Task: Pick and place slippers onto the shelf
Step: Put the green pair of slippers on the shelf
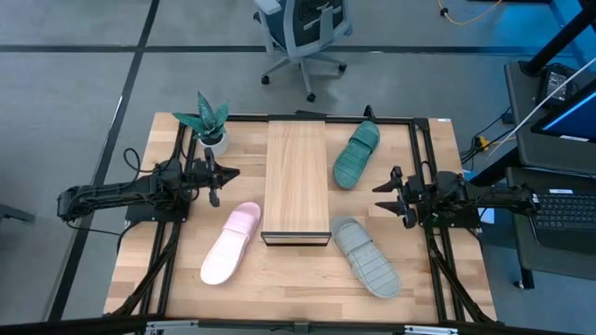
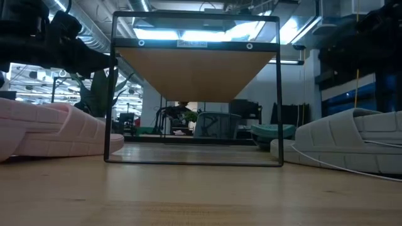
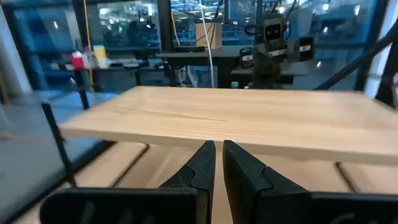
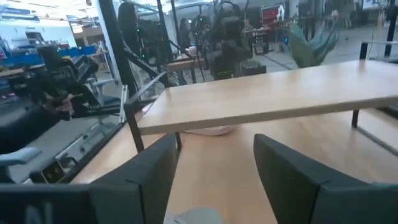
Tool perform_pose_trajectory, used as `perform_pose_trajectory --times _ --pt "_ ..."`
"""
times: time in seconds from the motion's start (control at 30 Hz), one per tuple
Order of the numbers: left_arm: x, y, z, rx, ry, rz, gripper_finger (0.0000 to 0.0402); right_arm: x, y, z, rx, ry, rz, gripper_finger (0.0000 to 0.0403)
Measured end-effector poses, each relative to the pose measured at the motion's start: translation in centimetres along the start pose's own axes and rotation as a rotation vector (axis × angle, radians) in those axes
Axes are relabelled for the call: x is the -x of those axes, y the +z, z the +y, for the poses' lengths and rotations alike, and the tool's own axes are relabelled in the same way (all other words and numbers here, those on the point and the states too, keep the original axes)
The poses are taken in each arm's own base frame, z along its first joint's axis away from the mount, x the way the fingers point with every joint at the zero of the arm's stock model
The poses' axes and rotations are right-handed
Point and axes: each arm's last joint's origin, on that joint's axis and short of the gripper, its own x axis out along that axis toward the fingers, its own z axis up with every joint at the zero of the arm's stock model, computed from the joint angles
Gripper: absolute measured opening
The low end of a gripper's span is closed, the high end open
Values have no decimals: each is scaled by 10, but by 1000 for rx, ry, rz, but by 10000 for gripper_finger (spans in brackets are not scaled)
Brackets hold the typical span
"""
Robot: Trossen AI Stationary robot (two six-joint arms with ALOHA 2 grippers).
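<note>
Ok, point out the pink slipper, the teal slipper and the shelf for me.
pink slipper (image 1: 230, 244): high view, middle of its upper.
teal slipper (image 1: 356, 154): high view, middle of its ribbed strap.
shelf (image 1: 296, 177): high view, centre of its bare wooden top.

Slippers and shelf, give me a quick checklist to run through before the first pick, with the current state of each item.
1. Shelf top free of objects: ok, nothing lies on it.
2. All slippers on the table: ok, pink slipper left of the shelf, grey slipper at its right front, teal slipper at its right rear.
3. Right gripper ready to grasp: ok, open and empty, beside the shelf.
4. Left gripper ready to grasp: not ok, shut, holding nothing.
5. Potted plant away from the slippers: ok, at the left rear corner.
6. Slippers sole down: not ok, grey and teal show ribbed soles up; pink cannot tell.
</note>
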Motion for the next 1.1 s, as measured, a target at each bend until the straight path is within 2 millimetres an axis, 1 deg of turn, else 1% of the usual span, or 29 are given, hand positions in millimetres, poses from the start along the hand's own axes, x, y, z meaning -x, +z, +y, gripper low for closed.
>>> perform_pose_trajectory --times 0.1,0.17,0.37,0.5,0.6,0.73,0.83,1.1 --pt "0 0 0 -57 16 2 25 0 0 0 93 -1 -2 218" --pt "0 0 1 -64 20 1 25 0 0 0 122 0 0 218" --pt "0 0 1 -44 21 2 25 0 -1 0 126 -3 10 218" --pt "0 0 1 -50 34 2 25 0 -1 -2 52 -73 1 218" --pt "0 0 1 -63 34 3 25 0 0 -3 93 -90 -1 218" --pt "0 0 1 -17 33 3 25 0 6 -2 127 -85 -64 218" --pt "0 0 1 -16 20 3 25 0 9 -1 129 -82 -98 218" --pt "0 0 0 103 3 0 25 0 8 -1 128 -83 -85 218"
